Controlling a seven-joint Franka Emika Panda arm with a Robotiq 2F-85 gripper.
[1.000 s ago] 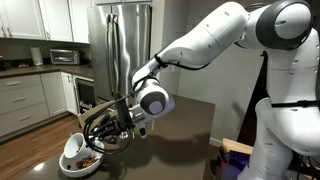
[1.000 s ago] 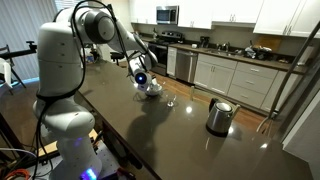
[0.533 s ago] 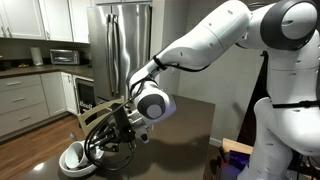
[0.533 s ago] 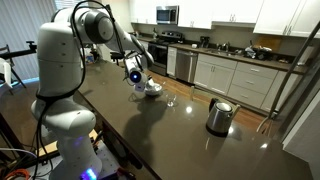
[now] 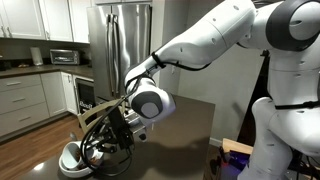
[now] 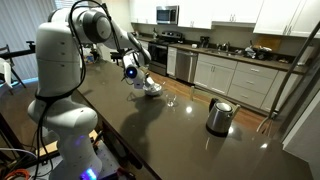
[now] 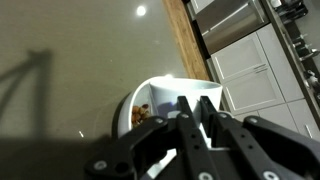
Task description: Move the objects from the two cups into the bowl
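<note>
Wrist view: gripper (image 7: 195, 110) low centre, jaws clenched; something white pinched between them. Just beyond fingertips, white bowl (image 7: 165, 85), brown-orange objects (image 7: 143, 113) inside, centre frame. Glossy dark countertop (image 7: 70, 50), lamp glare upper centre; wood-coloured strip (image 7: 185, 35) and white cabinets (image 7: 250, 65) upper right. Exterior views: bowl (image 5: 68, 158) lower left, beside gripper (image 5: 105, 140); steel fridge (image 5: 120, 35) behind; toaster oven (image 5: 65, 57) upper left, lettering too small to read. Steel kettle (image 6: 219, 116) centre right, well apart on same counter.
</note>
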